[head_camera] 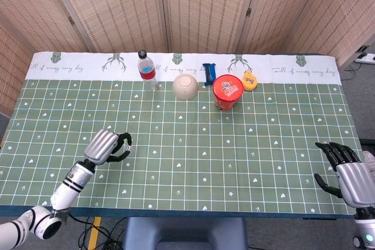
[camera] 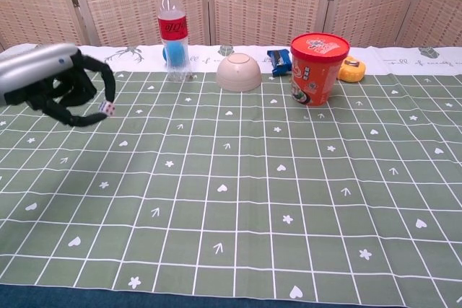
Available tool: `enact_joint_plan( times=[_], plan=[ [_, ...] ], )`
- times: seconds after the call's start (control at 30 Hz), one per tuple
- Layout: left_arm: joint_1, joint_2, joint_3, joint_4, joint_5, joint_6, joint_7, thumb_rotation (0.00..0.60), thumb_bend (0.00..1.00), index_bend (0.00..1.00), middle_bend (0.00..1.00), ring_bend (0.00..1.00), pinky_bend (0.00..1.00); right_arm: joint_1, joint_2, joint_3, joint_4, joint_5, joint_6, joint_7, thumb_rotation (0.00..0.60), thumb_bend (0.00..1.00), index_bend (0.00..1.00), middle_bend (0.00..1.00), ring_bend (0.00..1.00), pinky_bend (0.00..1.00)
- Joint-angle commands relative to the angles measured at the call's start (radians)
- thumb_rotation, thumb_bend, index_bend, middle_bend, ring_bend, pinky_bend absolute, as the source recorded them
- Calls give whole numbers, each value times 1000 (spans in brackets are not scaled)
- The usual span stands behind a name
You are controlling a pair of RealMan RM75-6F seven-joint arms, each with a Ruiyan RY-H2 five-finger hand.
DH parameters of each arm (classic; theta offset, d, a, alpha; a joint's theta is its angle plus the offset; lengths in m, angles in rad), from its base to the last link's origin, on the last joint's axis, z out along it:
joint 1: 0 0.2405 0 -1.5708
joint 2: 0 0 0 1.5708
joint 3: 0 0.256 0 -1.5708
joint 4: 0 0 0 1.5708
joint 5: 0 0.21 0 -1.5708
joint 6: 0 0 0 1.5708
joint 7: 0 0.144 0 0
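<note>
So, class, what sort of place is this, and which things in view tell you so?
Probably an indoor robot test area: a table under a green grid-patterned cloth, woven folding screens behind it, and a metal-and-black left hand pinching a small white die.

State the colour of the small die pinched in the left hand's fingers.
White with dark pips: the die in the left hand, clearest in the chest view.

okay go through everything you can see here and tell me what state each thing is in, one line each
left hand: raised off the table, pinching the die
die: held at the fingertips, in the air
right hand: open, holding nothing
bottle: upright, capped
bowl: upside down
noodle cup: upright, lid on
blue packet: lying to the right of the bowl
</note>
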Motion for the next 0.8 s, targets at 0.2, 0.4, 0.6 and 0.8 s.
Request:
enact_joint_plan(
  times=[0.2,0.4,0.6,0.8],
  plan=[
    [37,-47,-56,-1,101,250,-145,600,243,0,846,751,926,2,-5,0,7,4,-7,7,600,241,177,231,171,204],
    [54,-29,-40,10,67,228,-138,600,229,0,806,718,918,5,-3,3,8,4,-8,8,600,242,178,232,171,203],
    [93,41,-32,-40,-18,183,-67,600,229,0,696,588,827,7,-3,3,7,4,-12,6,600,242,177,231,172,203],
    [150,177,-21,-193,-189,92,98,600,229,53,515,438,658,9,0,4,3,6,-17,-1,600,242,178,232,172,203]
  ],
)
